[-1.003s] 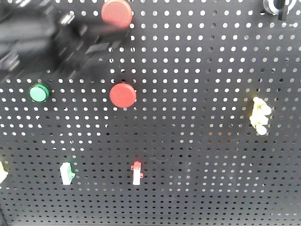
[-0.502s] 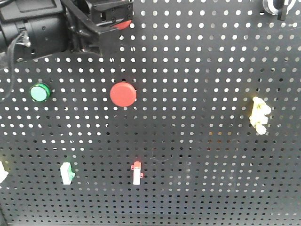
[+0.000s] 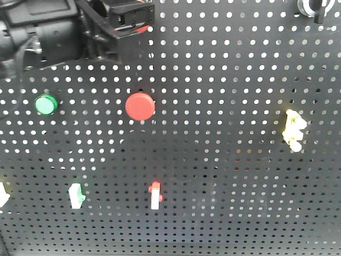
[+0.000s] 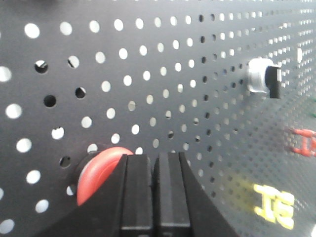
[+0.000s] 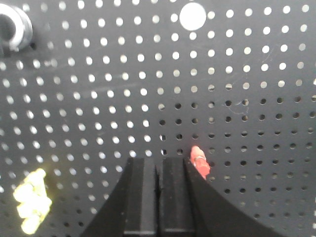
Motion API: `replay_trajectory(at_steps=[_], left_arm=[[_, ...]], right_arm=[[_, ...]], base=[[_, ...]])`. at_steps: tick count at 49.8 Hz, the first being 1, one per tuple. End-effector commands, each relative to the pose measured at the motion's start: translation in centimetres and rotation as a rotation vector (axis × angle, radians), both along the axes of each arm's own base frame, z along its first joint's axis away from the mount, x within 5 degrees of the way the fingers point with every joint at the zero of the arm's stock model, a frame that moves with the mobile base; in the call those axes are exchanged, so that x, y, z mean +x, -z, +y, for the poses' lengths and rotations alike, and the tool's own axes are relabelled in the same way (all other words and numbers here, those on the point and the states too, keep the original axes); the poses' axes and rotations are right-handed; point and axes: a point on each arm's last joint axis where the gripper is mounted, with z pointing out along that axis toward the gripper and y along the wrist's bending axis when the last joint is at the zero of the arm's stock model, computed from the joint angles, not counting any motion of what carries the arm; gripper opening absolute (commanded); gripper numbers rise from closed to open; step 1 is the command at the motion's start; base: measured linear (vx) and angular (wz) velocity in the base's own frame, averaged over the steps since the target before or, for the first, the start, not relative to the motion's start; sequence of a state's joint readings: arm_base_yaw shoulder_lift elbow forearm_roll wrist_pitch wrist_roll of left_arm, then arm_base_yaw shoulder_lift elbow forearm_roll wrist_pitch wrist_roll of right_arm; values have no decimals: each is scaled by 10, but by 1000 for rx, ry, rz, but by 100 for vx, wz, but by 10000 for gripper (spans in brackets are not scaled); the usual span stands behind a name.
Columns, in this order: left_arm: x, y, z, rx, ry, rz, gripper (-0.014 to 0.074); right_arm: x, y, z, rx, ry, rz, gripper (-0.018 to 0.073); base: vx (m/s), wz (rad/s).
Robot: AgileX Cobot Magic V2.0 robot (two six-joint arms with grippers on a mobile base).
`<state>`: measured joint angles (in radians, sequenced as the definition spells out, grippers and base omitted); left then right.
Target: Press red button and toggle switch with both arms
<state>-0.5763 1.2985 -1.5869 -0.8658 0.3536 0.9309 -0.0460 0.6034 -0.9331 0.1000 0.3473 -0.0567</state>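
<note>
My left arm [image 3: 48, 32] reaches in at the top left of the black pegboard [image 3: 224, 160]. Its left gripper [image 3: 130, 21] covers the upper red button, of which only a red sliver [image 3: 143, 28] shows. In the left wrist view the gripper [image 4: 155, 158] is shut and empty, and the red button [image 4: 96, 173] sits just left of and behind the fingertips. A second red button [image 3: 140, 105] sits mid-board. My right gripper [image 5: 158, 163] is shut, held back from the board. A red toggle switch [image 5: 200, 160] stands just right of its fingertips. The right arm is out of the front view.
A green button [image 3: 46, 104] sits at left. A red-and-white toggle [image 3: 155, 194], a green-and-white toggle [image 3: 76, 196] and a yellow toggle [image 3: 294, 130] are mounted lower down. A black selector knob [image 3: 311, 6] is at top right; it also shows in the left wrist view [image 4: 264, 81].
My left arm has moved right from the board's top left and now covers the upper red button, which showed fully a second ago. Nothing else has moved.
</note>
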Motion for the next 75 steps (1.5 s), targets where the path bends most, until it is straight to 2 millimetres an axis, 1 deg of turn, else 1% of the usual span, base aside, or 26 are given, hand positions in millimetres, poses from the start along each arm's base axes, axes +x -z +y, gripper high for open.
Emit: replay_trajectory(at_steps=[1, 5, 9, 14, 18, 19, 23, 24, 27, 31, 35, 39, 43, 47, 50, 54, 65, 75], left_arm=[[-29, -29, 22, -80, -20, -88, 1], [-44, -29, 31, -77, -19, -104, 1], [-54, -21, 41, -78, -48, -110, 1], [-63, 2, 52, -88, -93, -79, 1], [-68, 29, 61, -112, -134, -25, 1], [-71, 37, 64, -121, -143, -5, 1], [-77, 58, 70, -133, -163, 35, 1], [-79, 63, 72, -136, -167, 43, 1], [-84, 72, 76, -143, -173, 59, 1], [-91, 81, 81, -143, -174, 65, 1], [-97, 82, 84, -158, -165, 75, 1], [-99, 81, 85, -170, -164, 71, 1], [-99, 81, 85, -168, -164, 73, 1], [-98, 81, 85, -177, -162, 83, 1], [-98, 81, 85, -190, -159, 93, 1], [-98, 81, 85, -191, -158, 95, 1], [-98, 80, 86, -201, -169, 88, 1], [-98, 80, 86, -202, -170, 87, 1]], right_arm=[[-4, -13, 0, 1, 3, -72, -3], [-8, -11, 2, 22, -21, -57, -3], [-9, -11, 5, 25, -56, -52, -3], [-8, -11, 11, 5, -116, -53, -3], [-6, -12, 18, 18, -200, -55, -3], [-4, -12, 21, -3, -233, -60, -3], [3, -13, 30, 18, -341, -71, -3], [6, -12, 32, -2, -364, -71, -3], [14, -14, 39, 15, -459, -94, -3], [26, -16, 44, 60, -544, -139, -3], [42, -20, 46, 111, -595, -163, -3], [57, -31, 48, 125, -638, -171, -3], [67, -51, 51, 123, -690, -194, -3], [79, -63, 50, 145, -696, -187, -3], [92, -64, 49, 141, -684, -159, -3], [103, -64, 49, 140, -686, -129, -3], [119, -70, 51, 140, -698, -127, -3], [122, -70, 49, 118, -650, -138, -3]], base=[[0, 0], [0, 0], [0, 0], [0, 0], [0, 0], [0, 0], [0, 0], [0, 0], [0, 0], [0, 0], [0, 0], [0, 0], [0, 0], [0, 0], [0, 0], [0, 0], [0, 0], [0, 0]])
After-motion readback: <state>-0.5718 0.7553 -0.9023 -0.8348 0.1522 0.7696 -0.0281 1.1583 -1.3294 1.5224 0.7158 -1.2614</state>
